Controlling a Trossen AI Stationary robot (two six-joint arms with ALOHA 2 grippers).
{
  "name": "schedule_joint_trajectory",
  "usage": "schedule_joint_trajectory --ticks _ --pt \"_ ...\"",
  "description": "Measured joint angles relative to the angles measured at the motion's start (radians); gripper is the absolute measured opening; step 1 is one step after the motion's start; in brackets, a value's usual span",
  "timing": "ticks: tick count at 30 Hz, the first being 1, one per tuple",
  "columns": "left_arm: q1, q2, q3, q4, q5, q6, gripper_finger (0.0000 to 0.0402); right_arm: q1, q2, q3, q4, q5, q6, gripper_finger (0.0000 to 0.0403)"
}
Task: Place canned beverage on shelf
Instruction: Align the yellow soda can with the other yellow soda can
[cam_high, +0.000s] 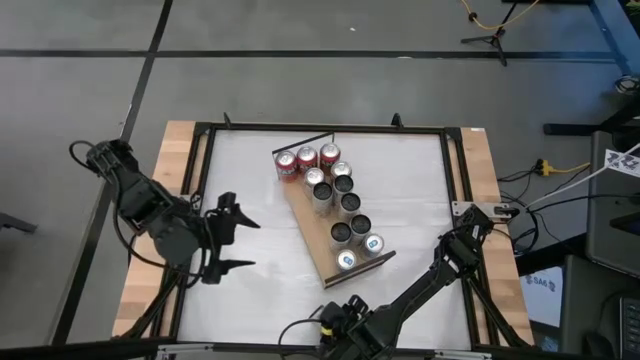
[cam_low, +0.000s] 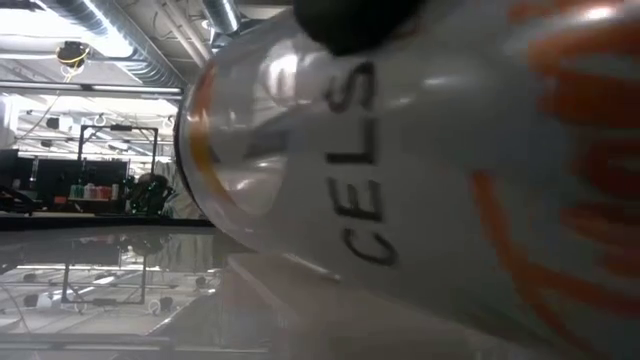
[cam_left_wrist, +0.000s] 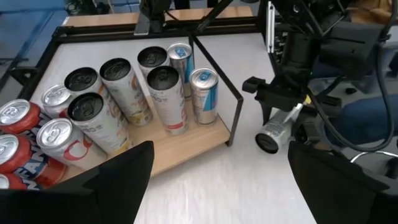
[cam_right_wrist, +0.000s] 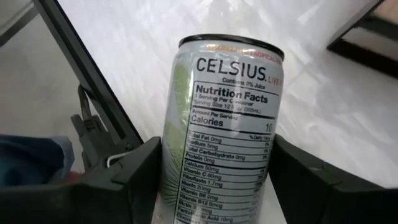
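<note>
The shelf (cam_high: 316, 240), a light-brown board, lies slantwise mid-table and also shows in the left wrist view (cam_left_wrist: 186, 152). Several cans stand on it: red ones (cam_high: 306, 157) at its far end, dark-topped ones, and blue ones (cam_left_wrist: 203, 93) at its near end. My right gripper (cam_high: 335, 322) is at the table's near edge, shut on a white Celsius can (cam_right_wrist: 221, 137), which also shows in the low view (cam_low: 420, 170). My left gripper (cam_high: 250, 243) hovers open over the table's left part, with nothing between its fingers (cam_left_wrist: 118, 180). My right gripper pinches the can's side walls (cam_right_wrist: 180, 168) between its two fingers, on the half toward its bottom end. The fingers slant down from above and run across the can. The can is tilted, its dark top (cam_left_wrist: 268, 142) pointing toward the table's left, low over the table.
A black frame (cam_high: 205, 190) borders the white tabletop. A thin black rail (cam_left_wrist: 217, 68) runs along the shelf's edge beside the blue cans. Bare white table (cam_high: 260, 290) lies between my left gripper and the held can.
</note>
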Motion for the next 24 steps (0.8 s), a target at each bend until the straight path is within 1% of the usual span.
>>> schedule_joint_trajectory --ticks 3,6,10,16,21,24 --pt "-0.008 -0.002 0.0 0.0 0.0 0.001 0.0363 0.0 -0.001 0.0 0.004 0.027 -0.001 0.0246" --pt "-0.012 -0.002 0.0 0.0 0.0 0.0 0.0363 -0.003 -0.002 0.001 0.002 0.028 -0.001 0.0246" --pt "-0.012 -0.001 0.0 0.0 0.001 -0.008 0.0363 -0.015 -0.003 -0.004 0.005 -0.014 0.001 0.025" --pt "-0.019 0.015 0.0 0.0 0.011 -0.034 0.0363 -0.027 -0.003 -0.005 0.009 -0.043 -0.024 0.0243" --pt "-0.042 0.051 0.0 0.0 0.016 -0.028 0.0363 -0.04 -0.003 -0.006 0.005 -0.114 -0.024 0.0257" --pt "-0.052 0.069 0.0 0.0 0.016 -0.027 0.0363 -0.048 -0.003 -0.006 0.004 -0.153 -0.03 0.0258"
